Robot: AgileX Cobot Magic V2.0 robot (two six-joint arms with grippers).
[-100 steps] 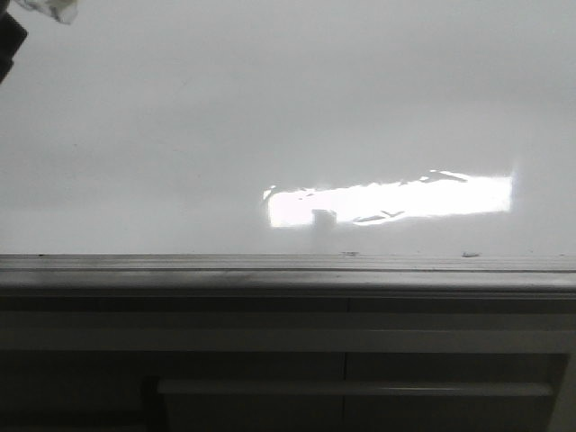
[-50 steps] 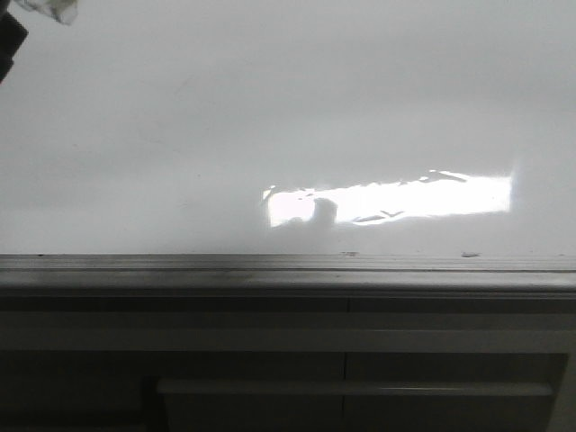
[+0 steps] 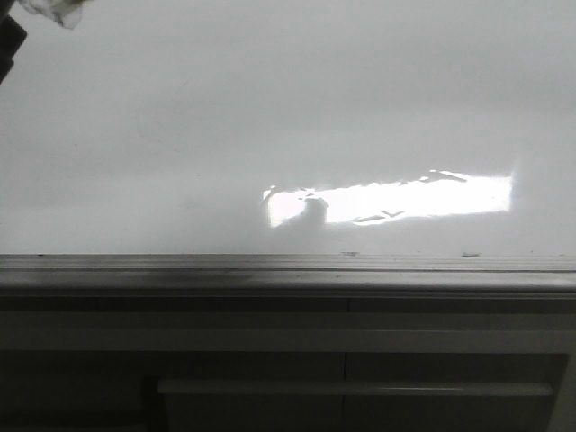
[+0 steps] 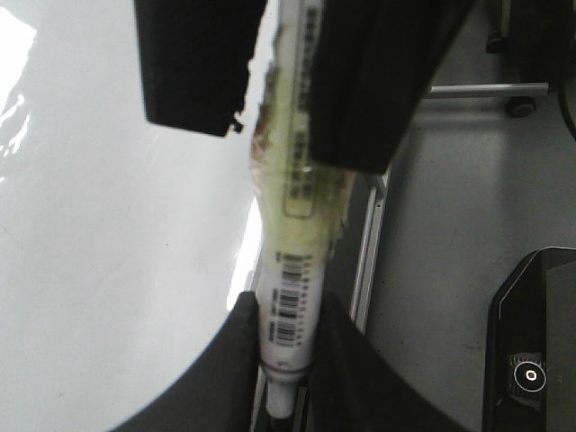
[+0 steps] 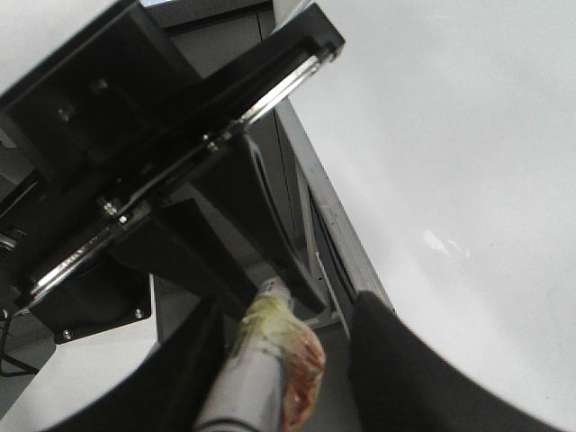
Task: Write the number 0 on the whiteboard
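The whiteboard [image 3: 270, 108] fills the front view, glossy white with a bright reflection [image 3: 396, 198] and a grey rail [image 3: 288, 270] along its near edge. I see no number 0 on it. My left gripper [image 4: 288, 315] is shut on a white marker [image 4: 290, 297] that has a barcode and a yellowish tape wrap, held over the board's edge. My right gripper [image 5: 288, 310] is open around the marker's taped end [image 5: 270, 346], with a gap to one finger. Its black fingers [image 4: 193, 72] also show in the left wrist view.
A dark piece and a crumpled scrap [image 3: 49, 9] sit in the front view's top left corner. Below the rail is a cabinet front with a long handle [image 3: 351, 387]. On the grey floor are a black device [image 4: 531, 360] and a caster [image 4: 519, 106].
Almost nothing has moved. A small grey shape in the bright reflection has shifted slightly to the left, and the scrap at the top left corner has shifted a little.
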